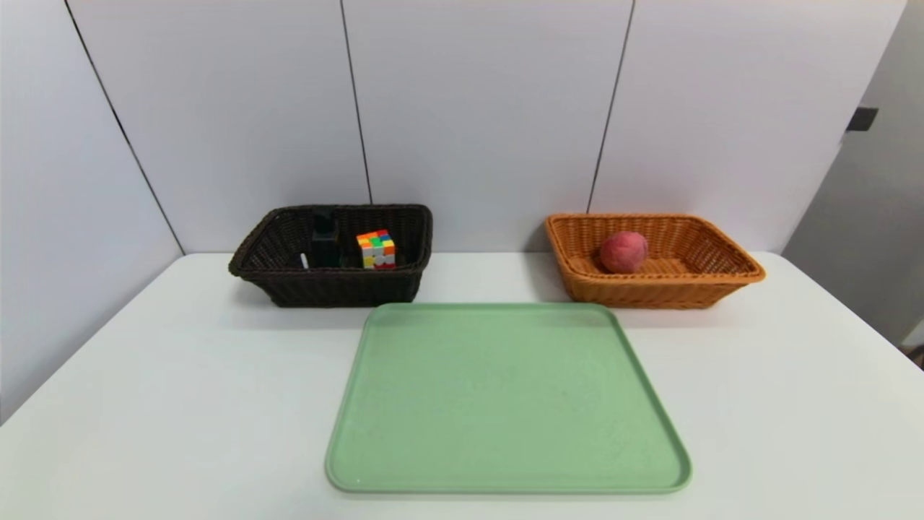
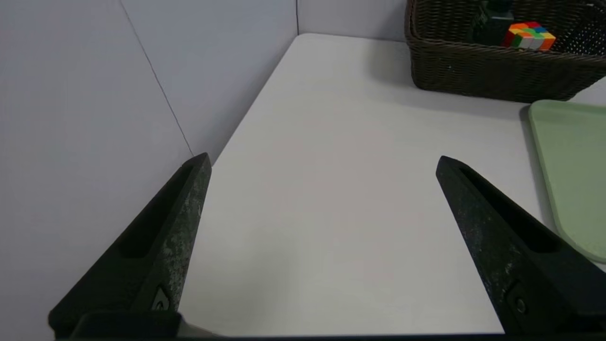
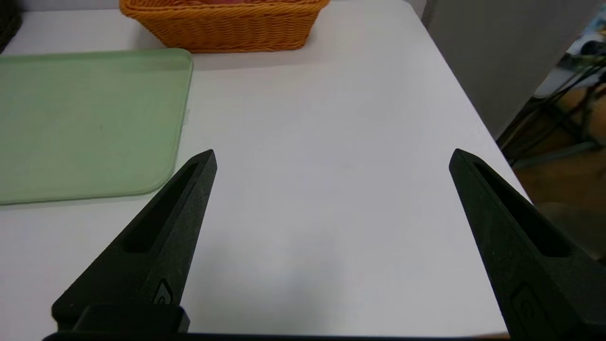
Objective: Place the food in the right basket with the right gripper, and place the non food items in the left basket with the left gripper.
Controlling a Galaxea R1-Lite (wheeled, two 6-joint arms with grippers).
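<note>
Three non-food items, the slim black bottle (image 1: 326, 242), white pen (image 1: 304, 261) and multicoloured cube (image 1: 377, 250), are sorted into the dark wicker basket (image 1: 346, 290), the round reddish fruit (image 1: 624, 252) into the orange one (image 1: 657, 292); both black pointed grippers (image 2: 324, 163) (image 3: 334, 154) are spread wide, empty, over the white table (image 1: 180, 404).

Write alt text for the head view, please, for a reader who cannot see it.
A dark wicker basket on the left holds a black bottle, a puzzle cube and a white pen; an orange wicker basket on the right holds a reddish fruit. A bare green tray lies in front.
</note>
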